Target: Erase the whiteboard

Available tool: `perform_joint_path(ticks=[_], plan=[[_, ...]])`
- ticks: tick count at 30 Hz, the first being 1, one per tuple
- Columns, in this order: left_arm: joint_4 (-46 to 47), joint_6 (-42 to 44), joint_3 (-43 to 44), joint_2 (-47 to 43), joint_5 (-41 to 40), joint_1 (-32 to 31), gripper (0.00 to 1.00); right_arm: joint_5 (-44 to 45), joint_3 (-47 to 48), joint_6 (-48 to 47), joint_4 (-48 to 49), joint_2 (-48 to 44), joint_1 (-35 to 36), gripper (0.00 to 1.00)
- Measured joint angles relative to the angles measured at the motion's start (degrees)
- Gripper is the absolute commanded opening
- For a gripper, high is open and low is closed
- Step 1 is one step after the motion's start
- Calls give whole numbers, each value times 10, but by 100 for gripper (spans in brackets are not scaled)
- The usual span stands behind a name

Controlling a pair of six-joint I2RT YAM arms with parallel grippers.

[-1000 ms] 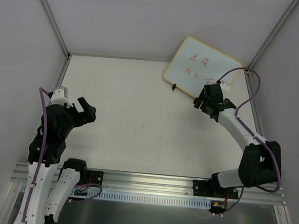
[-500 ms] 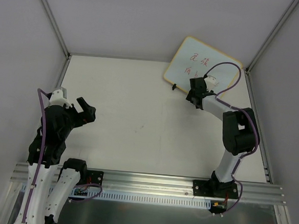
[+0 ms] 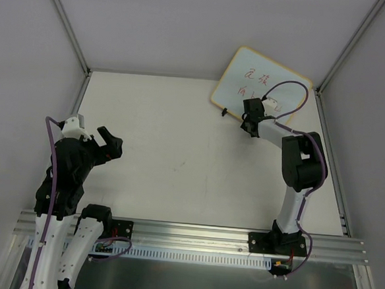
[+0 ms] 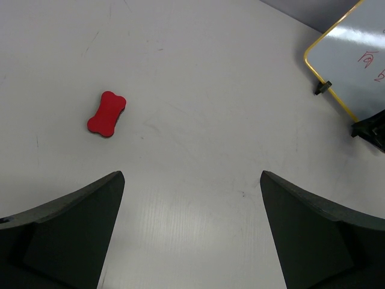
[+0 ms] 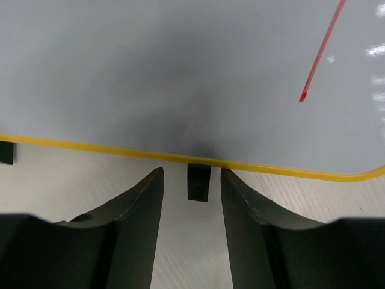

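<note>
Right arm is now folding in close to the whiteboard, its jaws narrowing vs 1 s ago. Left end effector is hovering well left of the whiteboard, jaws spread wide, holding nothing. Red bone-shaped block is lying on the tabletop, also left of it. Whiteboard is standing at the far-right corner, red writing showing. Right end effector is sitting at its lower edge, fingers partly apart, straddling a black foot w/o touching.

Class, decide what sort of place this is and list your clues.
Likely a robot lab test cell: white table walled by plain panels, two arms bolted to a rail, plus a whiteboard and red block.
</note>
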Motion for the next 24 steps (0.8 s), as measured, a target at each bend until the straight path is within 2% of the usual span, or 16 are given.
perform_joint_path(ticks=[5, 11, 13, 20, 24], plan=[[0, 0, 0, 3, 0, 0, 99, -6, 12, 14, -22, 5, -10, 39], [0, 0, 0, 7, 0, 0, 99, -5, 35, 20, -51, 19, -12, 15], [0, 0, 0, 7, 0, 0, 99, -5, 36, 19, -53, 19, -12, 2], [0, 0, 0, 14, 0, 0, 99, -10, 32, 8, -50, 18, -5, 0], [1, 1, 3, 38, -1, 0, 99, -5, -17, -1, -20, -10, 24, 0]])
